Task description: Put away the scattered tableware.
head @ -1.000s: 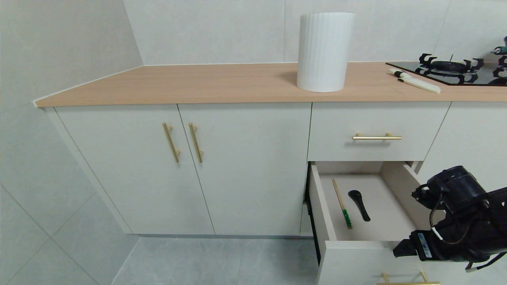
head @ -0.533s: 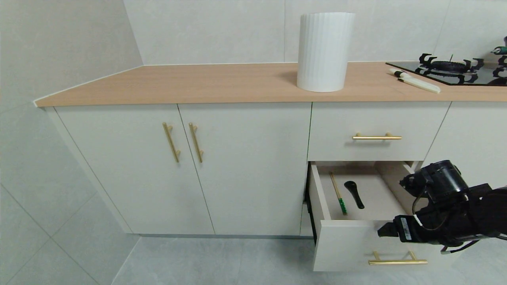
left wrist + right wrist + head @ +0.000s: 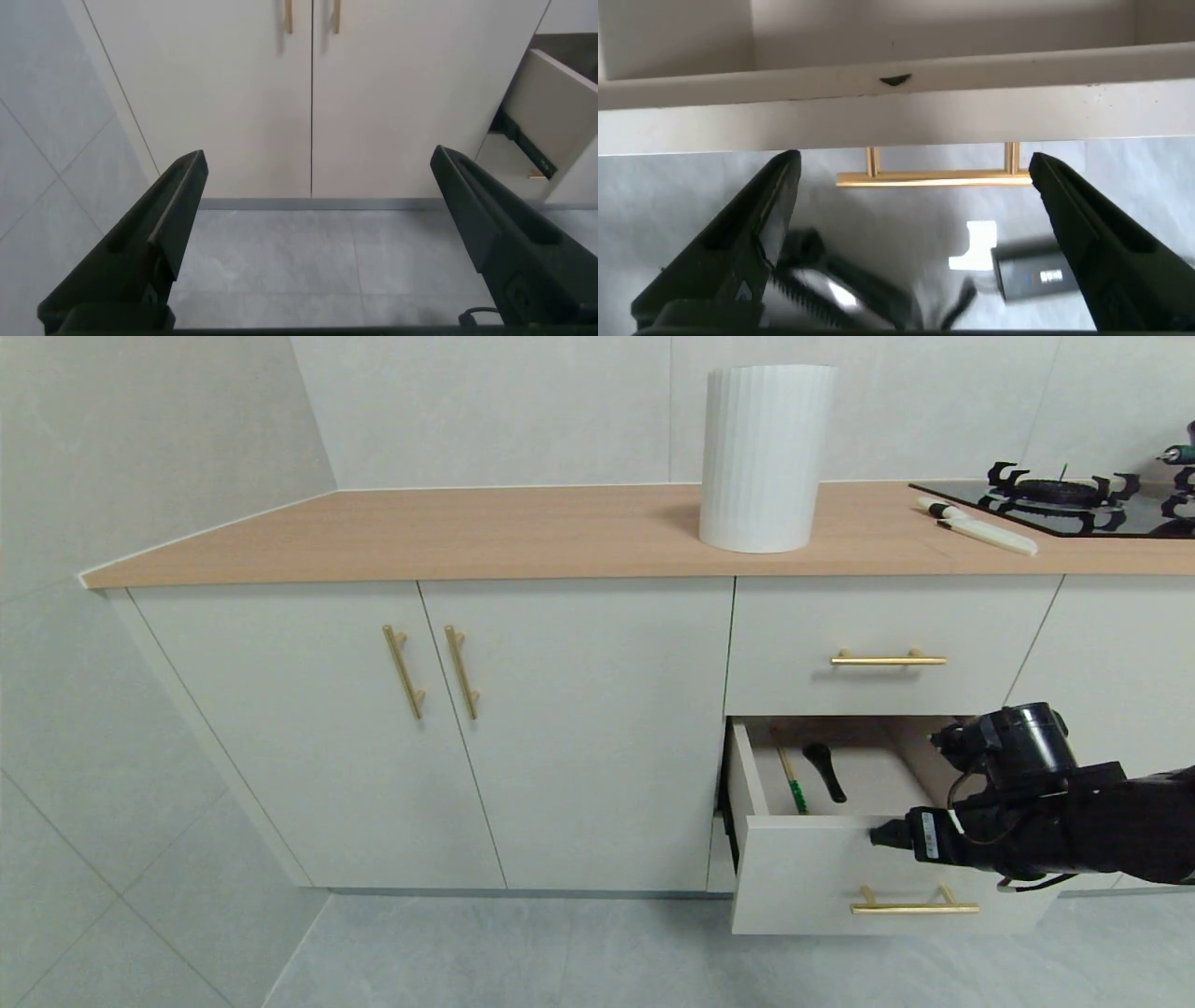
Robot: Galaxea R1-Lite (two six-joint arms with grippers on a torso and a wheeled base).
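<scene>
Two pincers, both spread wide, nothing held in either. First the right pincer (image 3: 912, 161): low down, right up at the front of the lower drawer (image 3: 812, 877), black fingers (image 3: 757, 233) above the gold handle (image 3: 915, 903). Tip close by the top edge of that front in the head view; touching or not, hard to tell. Drawer pulled partway out. Inside, the task's things: a pair of chopsticks (image 3: 792, 786) with a green end, lying along the drawer's left wall, and a black spoon (image 3: 823, 772) just beside them on the right, not touching them. Both flat on the drawer's bottom, partly hidden behind the front.

Next the left pincer (image 3: 318, 157): hanging over the grey floor (image 3: 280, 271), pointed at the two white cupboard doors (image 3: 429, 737) with their gold bars. Open drawer off to one side of it, well apart.

Above the open drawer, a second drawer (image 3: 887, 616), shut, with a gold bar of its own. On top of everything, the wooden table (image 3: 420, 532). On the table, a tall white ribbed pot (image 3: 764, 457) standing upright, above the drawers. Farther right, a white knife (image 3: 980, 527) lying flat, just beside the black stove (image 3: 1064, 499) at the far right end.
</scene>
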